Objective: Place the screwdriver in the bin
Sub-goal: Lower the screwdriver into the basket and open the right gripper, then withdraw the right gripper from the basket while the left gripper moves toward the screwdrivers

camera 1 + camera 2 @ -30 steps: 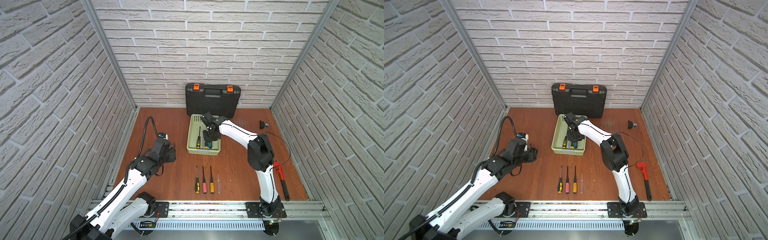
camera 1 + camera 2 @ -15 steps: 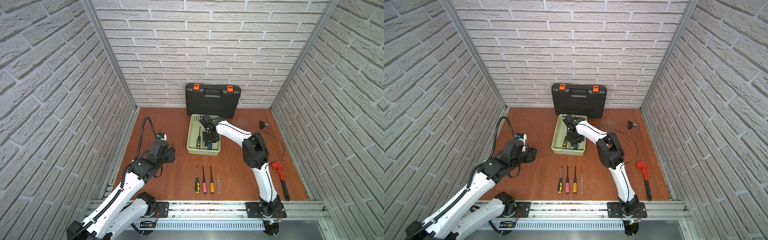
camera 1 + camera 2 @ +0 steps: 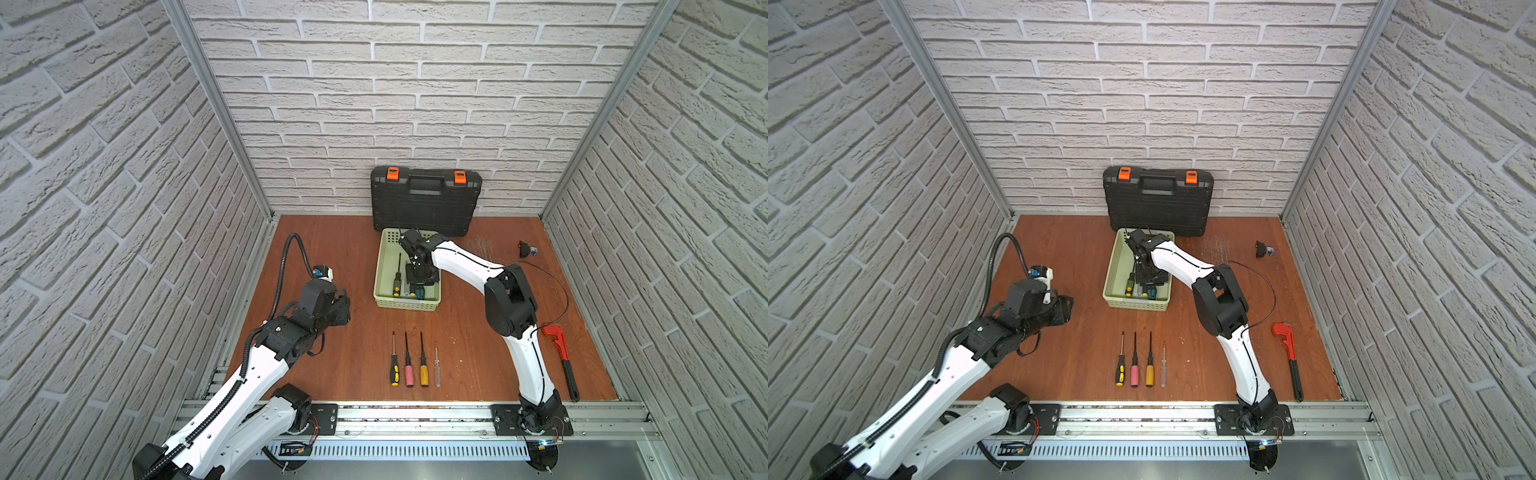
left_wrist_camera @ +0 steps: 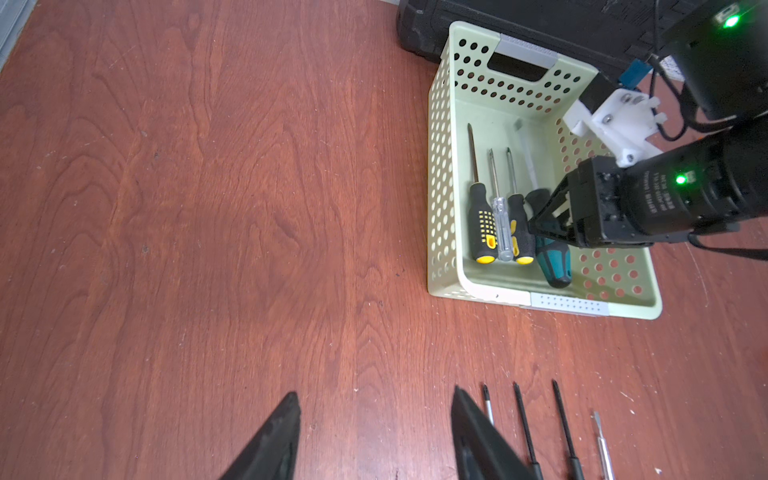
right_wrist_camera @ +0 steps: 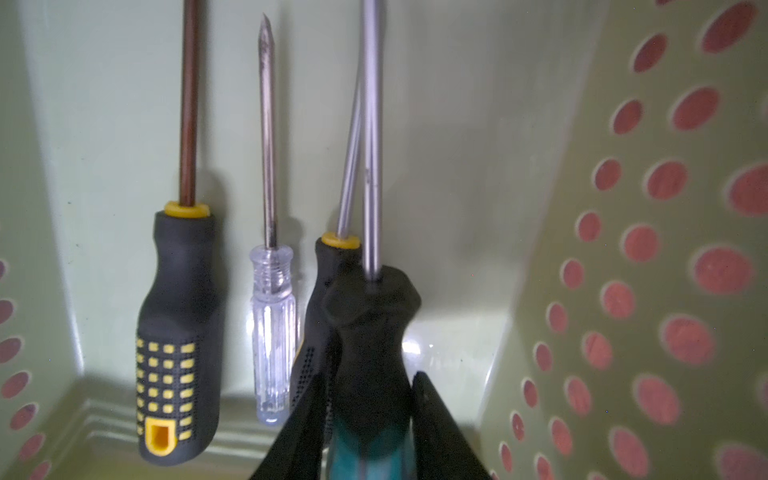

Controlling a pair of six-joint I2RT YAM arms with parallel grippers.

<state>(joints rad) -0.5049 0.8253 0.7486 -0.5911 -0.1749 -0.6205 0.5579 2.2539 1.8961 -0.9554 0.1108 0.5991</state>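
R gripper [image 5: 368, 419] sits down inside the bin [image 4: 444, 174], a pale green plastic basket w/ round-holed upper walls and a smooth floor. Its black tapered jaws flank the teal-and-black screwdriver [image 5: 370, 332]; slim gaps show each side, so can't tell if they grip. The rubbery handle leans on a black/yellow dimpled-grip driver [image 5: 176, 332]; another and a clear ribbed one [image 5: 272, 328] lie apart to the left. L gripper [image 4: 374, 440] hangs over bare reddish wood tabletop [image 4: 208, 208], jaws apart, empty.
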